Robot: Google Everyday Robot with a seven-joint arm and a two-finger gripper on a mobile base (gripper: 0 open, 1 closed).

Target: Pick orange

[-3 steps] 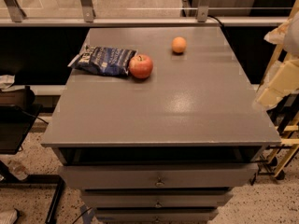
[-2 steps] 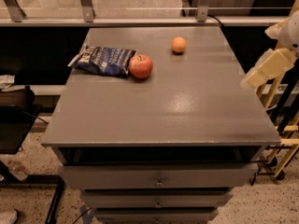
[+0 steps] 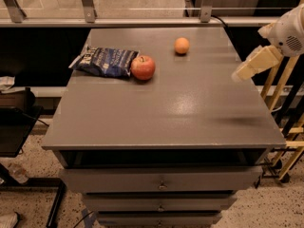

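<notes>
The orange [image 3: 181,45] is a small, round, pale orange fruit that sits toward the back of the grey cabinet top [image 3: 166,113], right of centre. My gripper [image 3: 240,73] is a cream-coloured piece on a white arm that comes in from the right edge. It hovers above the right side of the cabinet top, to the right of the orange and nearer the front, well apart from it. It holds nothing that I can see.
A red apple [image 3: 143,67] with a stem sits left of the orange, touching a dark blue snack bag [image 3: 105,61]. A glass railing [image 3: 142,13] runs behind the cabinet. Drawers [image 3: 161,182] are below the front edge. Yellow frame legs [image 3: 285,127] stand at the right.
My gripper has moved left and slightly down from the cabinet's right edge, in over the top and closer to the orange. The orange, apple and bag have not moved.
</notes>
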